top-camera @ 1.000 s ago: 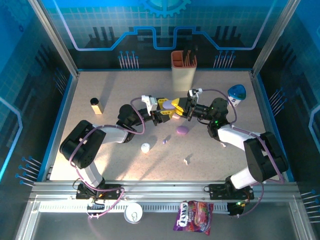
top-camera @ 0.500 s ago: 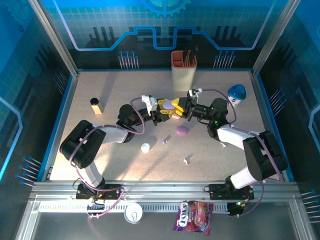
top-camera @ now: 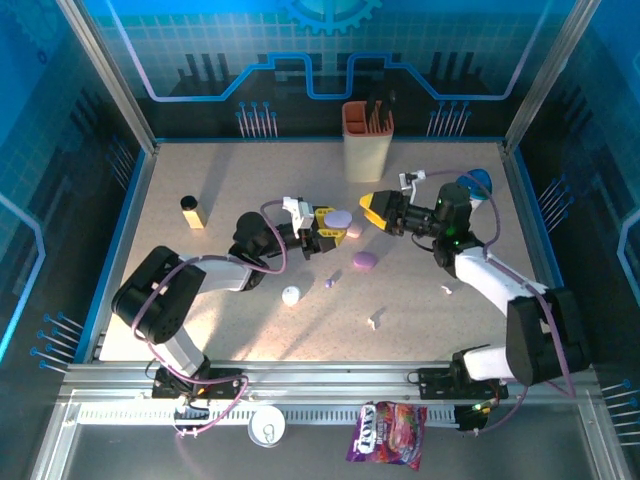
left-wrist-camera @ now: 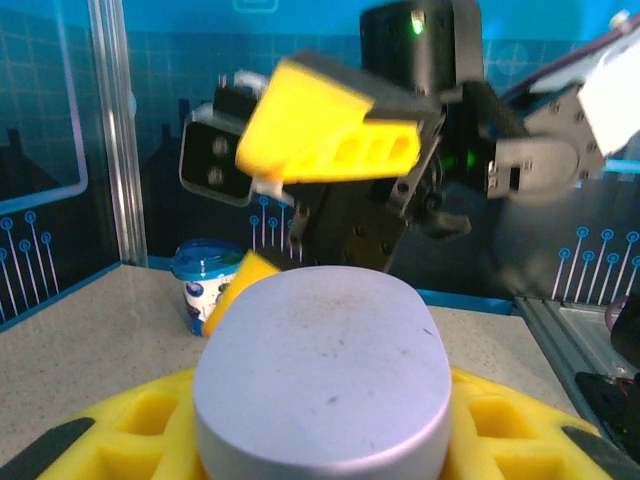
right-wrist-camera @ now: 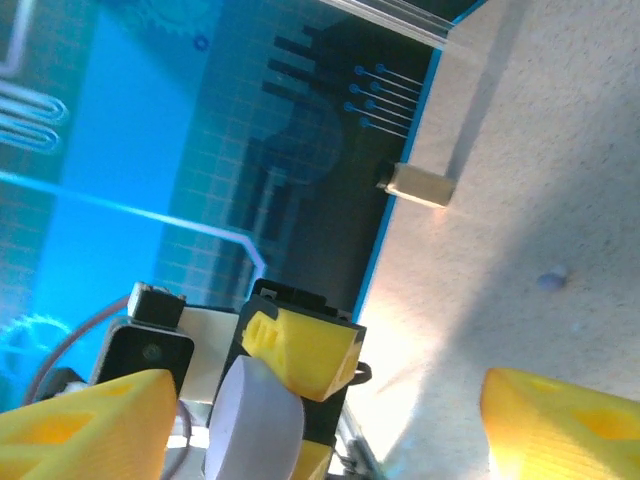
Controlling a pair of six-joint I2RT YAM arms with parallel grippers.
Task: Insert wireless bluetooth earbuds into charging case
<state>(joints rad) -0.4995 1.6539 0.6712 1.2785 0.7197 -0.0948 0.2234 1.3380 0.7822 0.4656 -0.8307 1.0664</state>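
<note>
beige table (top-camera: 240,180), lilac case (top-camera: 364,260), white case (top-camera: 291,295), maybe earbud (top-camera: 329,283)

The top camera looks down on the beige speckled worktop (top-camera: 230,180). The left wrist camera closely faces the lilac oval case (left-wrist-camera: 320,370).

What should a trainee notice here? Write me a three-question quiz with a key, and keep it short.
1. True or false: the right gripper has its jaws shut.
2. Which lies nearest the white case? A: tiny purple earbud; B: blue-lidded cup; C: tan holder.
3. Fill in: the lilac case held between yellow fingers is clamped by the ____ gripper.
Key: 1 false; 2 A; 3 left gripper.
</note>
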